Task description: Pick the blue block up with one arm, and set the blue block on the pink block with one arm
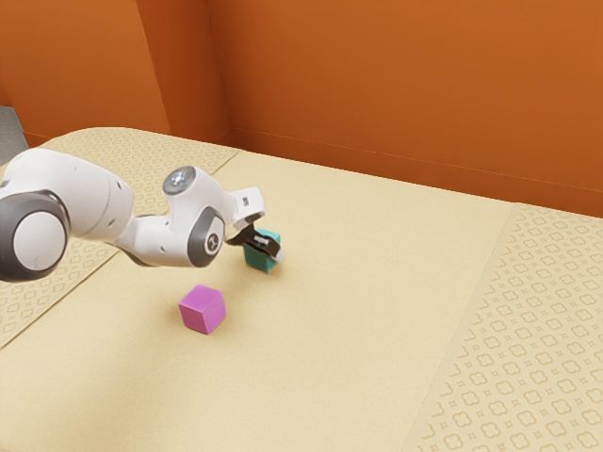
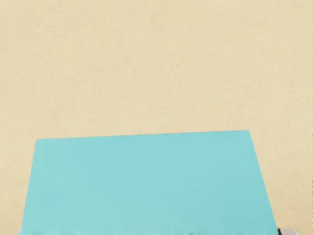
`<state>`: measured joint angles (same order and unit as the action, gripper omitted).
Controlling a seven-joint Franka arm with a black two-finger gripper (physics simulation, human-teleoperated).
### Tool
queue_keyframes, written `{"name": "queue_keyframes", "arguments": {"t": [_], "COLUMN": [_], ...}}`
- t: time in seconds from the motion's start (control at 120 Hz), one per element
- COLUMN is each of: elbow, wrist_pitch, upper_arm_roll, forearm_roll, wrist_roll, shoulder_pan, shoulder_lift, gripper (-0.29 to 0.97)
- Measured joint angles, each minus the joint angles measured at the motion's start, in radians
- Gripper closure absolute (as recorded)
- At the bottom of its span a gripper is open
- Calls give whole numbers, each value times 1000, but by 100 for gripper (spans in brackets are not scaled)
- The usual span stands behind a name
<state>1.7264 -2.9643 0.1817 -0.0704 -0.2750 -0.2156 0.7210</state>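
The blue block (image 1: 263, 254), teal in colour, sits low at the table between the fingers of my gripper (image 1: 261, 246). One black finger is on each side of the block and both touch it, so the gripper is shut on it. In the wrist view the blue block (image 2: 146, 183) lies large and close just under my hand. The pink block (image 1: 203, 309) rests on the table, nearer the camera and toward the exterior view's left of the blue block, about one block width away.
A plain beige table (image 1: 377, 311) stretches to the exterior view's right, with patterned strips (image 1: 528, 339) along its sides. Orange walls (image 1: 396, 75) stand behind it. My arm (image 1: 85, 212) comes in from the exterior view's left.
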Motion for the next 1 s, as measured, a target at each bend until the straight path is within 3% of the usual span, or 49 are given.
{"name": "queue_keyframes", "arguments": {"t": [0.033, 0.075, 0.133, 0.292, 0.417, 0.558, 0.75, 0.883, 1.0], "elbow": [1, 4, 16, 125, 264, 361, 391, 405, 437], "wrist_pitch": [0, 0, 0, 27, 167, 377, 542, 594, 619], "upper_arm_roll": [0, 0, -1, -3, -11, -20, -26, -26, -26], "forearm_roll": [0, 0, 0, -12, -29, 0, 149, 278, 335], "wrist_roll": [-1, -1, 1, 6, 44, 165, 331, 400, 443], "shoulder_pan": [0, 0, 6, 6, 10, 17, 25, 25, 23], "shoulder_lift": [-5, -25, -61, -205, -404, -526, -553, -564, -585], "gripper": [21, 34, 43, 55, 59, 61, 60, 59, 60]}}
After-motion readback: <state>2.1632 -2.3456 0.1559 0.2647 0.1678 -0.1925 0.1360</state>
